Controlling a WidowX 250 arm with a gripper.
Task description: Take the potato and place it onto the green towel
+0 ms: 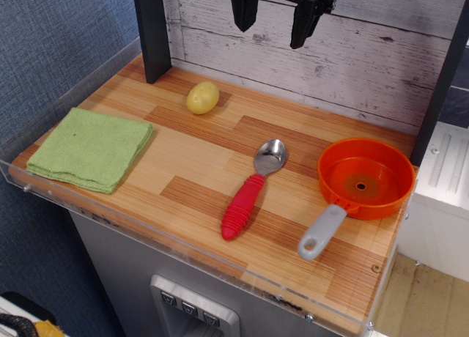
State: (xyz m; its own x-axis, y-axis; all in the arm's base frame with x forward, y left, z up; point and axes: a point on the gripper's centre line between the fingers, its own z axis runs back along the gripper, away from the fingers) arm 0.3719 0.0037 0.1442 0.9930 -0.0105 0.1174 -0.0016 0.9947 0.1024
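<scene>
The potato (202,97) sits alone near the back of the counter (198,168), close to the dark post (152,31) at the rear left, resting on its side on the wood. And up at the top of the view hangs the gripper (274,20), high above the surface, its two black fingers spread apart with clear daylight between them and nothing held. It hangs to the right of the potato, so the arm needs to travel left and down before anything else happens.

The green towel (91,148) waits at the front left corner, folded flat, well apart from the potato with bare wood in between. Nothing blocks that route. The spoon (253,187) with its red handle and the orange pan (365,178) both lie off to the right, out of the way.

Now, how to do this well: the potato is smooth and rounded, so it will likely squirt out of an off-centre pinch. The safe play is to line up straight above it, come down with the fingers either side of its narrow width, and close across the middle. The post stands near, so the descent should stay clear of it. Then a clean lift before carrying it across, since the towel sits thicker than the bare wood.
</scene>
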